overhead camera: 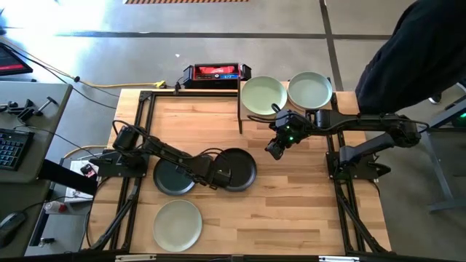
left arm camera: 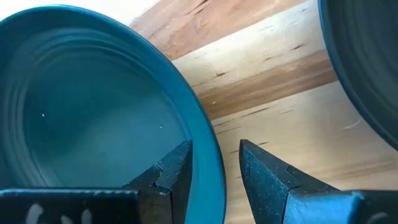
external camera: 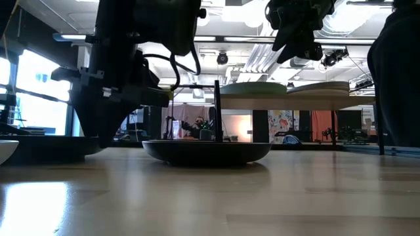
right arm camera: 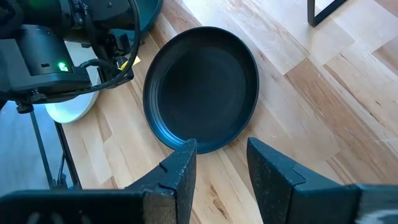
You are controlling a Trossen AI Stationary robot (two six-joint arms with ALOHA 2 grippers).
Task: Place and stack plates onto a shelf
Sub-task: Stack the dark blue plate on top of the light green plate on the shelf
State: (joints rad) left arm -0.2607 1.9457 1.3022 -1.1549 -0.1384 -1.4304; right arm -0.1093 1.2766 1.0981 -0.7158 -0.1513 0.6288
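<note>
My left gripper (overhead camera: pixel 211 177) (left arm camera: pixel 214 149) is open and low over the right rim of the dark teal plate (overhead camera: pixel 173 178) (left arm camera: pixel 87 112), which lies flat on the table. One finger stands over the plate's inside and the other outside. The black plate (overhead camera: pixel 237 169) (right arm camera: pixel 202 87) (external camera: pixel 207 151) lies flat just right of it. My right gripper (overhead camera: pixel 275 151) (right arm camera: pixel 222 146) (external camera: pixel 295 39) hangs open, high above the table between the black plate and the shelf (overhead camera: pixel 240 109). Two pale green plates (overhead camera: pixel 263 94) (overhead camera: pixel 311 91) sit side by side on the shelf. A sage green plate (overhead camera: pixel 177 224) rests near the front edge. My left gripper has its fingers (left arm camera: pixel 174 171) on either side of the teal plate's rim (left arm camera: pixel 208 155), coming from above. A strip of bare wood shows between the rim and the outer finger. Whether the inner finger touches the plate, I cannot tell.
A person in dark clothing (overhead camera: pixel 415 51) stands past the table's far right corner. A red and black box (overhead camera: pixel 211 73) lies beyond the far edge. Bare wood lies at the table's front right (overhead camera: pixel 291 218). The shelf's black leg (right arm camera: pixel 323 9) stands near the right gripper.
</note>
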